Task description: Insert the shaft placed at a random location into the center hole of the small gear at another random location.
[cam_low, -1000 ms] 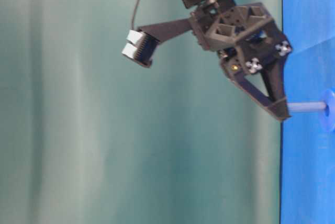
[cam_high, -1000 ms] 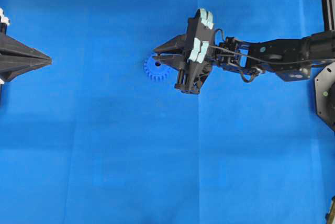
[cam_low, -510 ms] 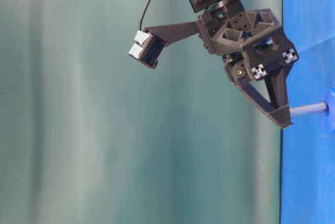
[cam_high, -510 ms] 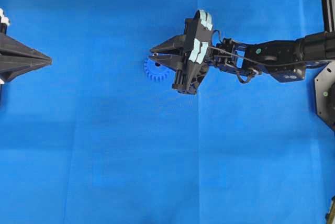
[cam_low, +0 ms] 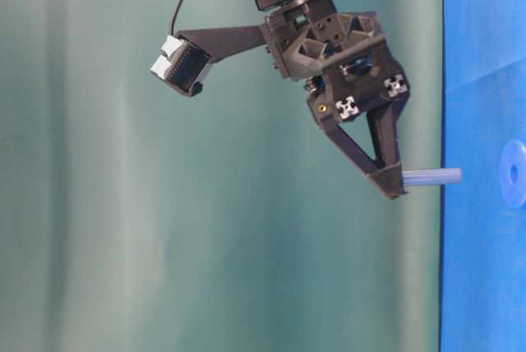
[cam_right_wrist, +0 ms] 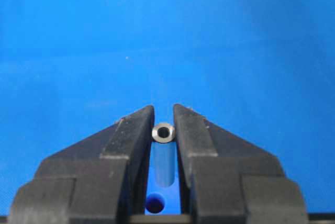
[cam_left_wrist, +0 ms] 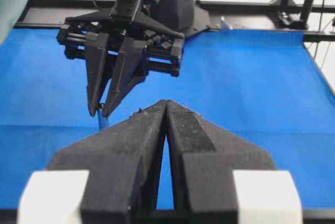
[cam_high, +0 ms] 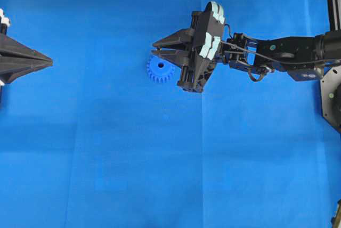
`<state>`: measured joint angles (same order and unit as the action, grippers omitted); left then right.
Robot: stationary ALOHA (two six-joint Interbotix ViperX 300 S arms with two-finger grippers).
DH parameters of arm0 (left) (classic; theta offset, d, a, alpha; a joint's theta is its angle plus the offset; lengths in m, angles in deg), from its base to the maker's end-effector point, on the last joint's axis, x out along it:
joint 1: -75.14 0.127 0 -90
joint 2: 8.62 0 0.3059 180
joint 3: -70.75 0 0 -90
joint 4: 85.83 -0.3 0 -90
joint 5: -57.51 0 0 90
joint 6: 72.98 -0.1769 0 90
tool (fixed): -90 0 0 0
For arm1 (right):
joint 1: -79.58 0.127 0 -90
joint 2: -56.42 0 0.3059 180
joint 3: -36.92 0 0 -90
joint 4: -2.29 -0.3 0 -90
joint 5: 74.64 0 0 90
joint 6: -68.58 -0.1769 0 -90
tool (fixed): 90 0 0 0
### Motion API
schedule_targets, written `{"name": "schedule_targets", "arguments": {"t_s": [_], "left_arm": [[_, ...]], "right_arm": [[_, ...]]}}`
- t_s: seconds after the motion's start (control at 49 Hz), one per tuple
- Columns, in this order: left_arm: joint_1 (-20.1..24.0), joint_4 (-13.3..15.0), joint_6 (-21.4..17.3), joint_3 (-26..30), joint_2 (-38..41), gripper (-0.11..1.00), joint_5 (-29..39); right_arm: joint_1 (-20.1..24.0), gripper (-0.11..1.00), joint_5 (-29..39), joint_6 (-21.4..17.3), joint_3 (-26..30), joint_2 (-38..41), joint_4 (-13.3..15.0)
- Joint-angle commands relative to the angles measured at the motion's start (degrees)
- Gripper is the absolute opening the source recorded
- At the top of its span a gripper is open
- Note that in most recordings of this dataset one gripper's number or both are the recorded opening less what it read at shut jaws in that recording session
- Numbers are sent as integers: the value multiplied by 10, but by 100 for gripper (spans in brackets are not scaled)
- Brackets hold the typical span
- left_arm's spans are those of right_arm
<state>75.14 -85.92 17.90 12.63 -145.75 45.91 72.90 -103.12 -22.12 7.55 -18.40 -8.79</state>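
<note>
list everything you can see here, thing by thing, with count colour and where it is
small gear: one, bright blue, flat on the cloth just below the right claw's tips in the overhead view
center hole: one, dark, in the middle of the gear's hub, nothing in it
shaft: one, pale blue, held between the right claw's fingers, its free end off the gear
cloth: one, blue, covers the whole work surface
backdrop: one, teal green, behind the scene in the table-level view
left claw: one, black, shut and holding nothing, at the left edge of the overhead view
right claw: one, black, shut on the shaft, above the gear
</note>
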Motion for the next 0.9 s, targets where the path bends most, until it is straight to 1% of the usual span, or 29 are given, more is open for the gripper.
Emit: {"name": "schedule_targets", "arguments": {"t_s": [0.0, 0.245, 0.51, 0.877], "left_arm": [[1, -1, 1, 6, 2, 0, -3], [1, -1, 1, 6, 2, 0, -3], [0, -1, 1, 6, 2, 0, -3], [0, -1, 1, 6, 3, 0, -3]], "right_arm": [[4, 3, -6, 1, 5, -12, 1], [10, 3, -21, -4, 9, 20, -4], [11, 3, -39, -4, 5, 51, -25], [12, 3, -55, -4, -4, 67, -26]]}}
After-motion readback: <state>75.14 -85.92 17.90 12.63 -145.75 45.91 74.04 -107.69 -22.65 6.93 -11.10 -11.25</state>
